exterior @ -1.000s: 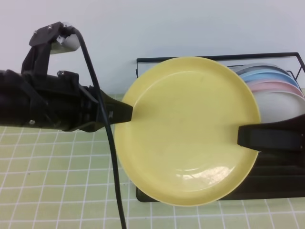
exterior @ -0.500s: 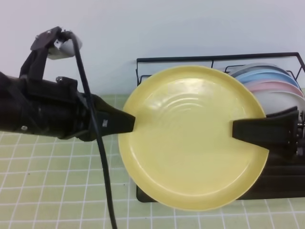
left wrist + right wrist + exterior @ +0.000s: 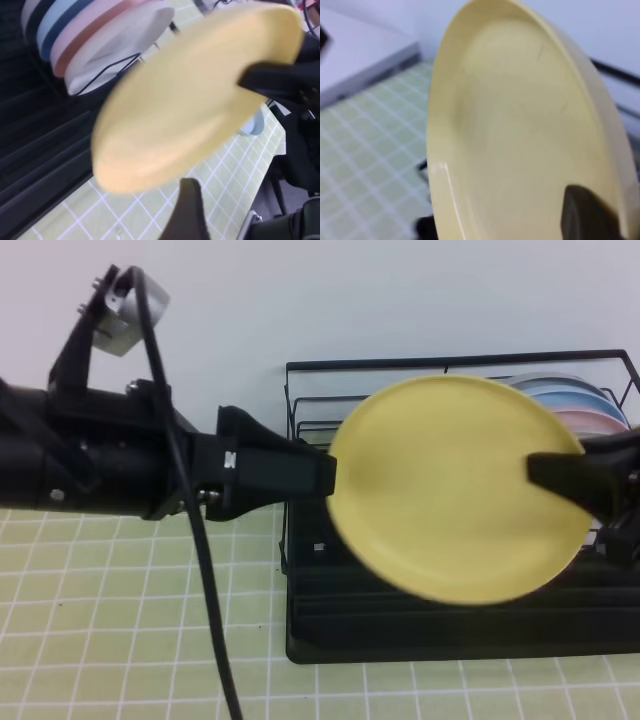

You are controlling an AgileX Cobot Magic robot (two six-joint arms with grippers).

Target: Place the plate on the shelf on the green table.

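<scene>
The pale-yellow plate (image 3: 450, 490) hangs tilted above the black wire shelf (image 3: 400, 630), which stands on the green tiled table (image 3: 120, 600). My left gripper (image 3: 328, 472) is only near the plate's left rim and my right gripper (image 3: 540, 472) grips its right rim. In the left wrist view the plate (image 3: 195, 100) is blurred, with one of my left fingers (image 3: 190, 210) at its lower edge and the right gripper (image 3: 280, 82) on its far edge. In the right wrist view the plate (image 3: 515, 130) fills the frame, with a dark finger (image 3: 587, 212) over its rim.
Several plates (image 3: 575, 405) in white, pink and blue stand upright in the shelf's right slots, also in the left wrist view (image 3: 95, 40). The ribbed tray base (image 3: 40, 150) lies under the held plate. A black cable (image 3: 205, 580) hangs from the left arm.
Both grippers and the plate have moved right, over the shelf. The plate has tilted, so it looks smaller and narrower than before.
</scene>
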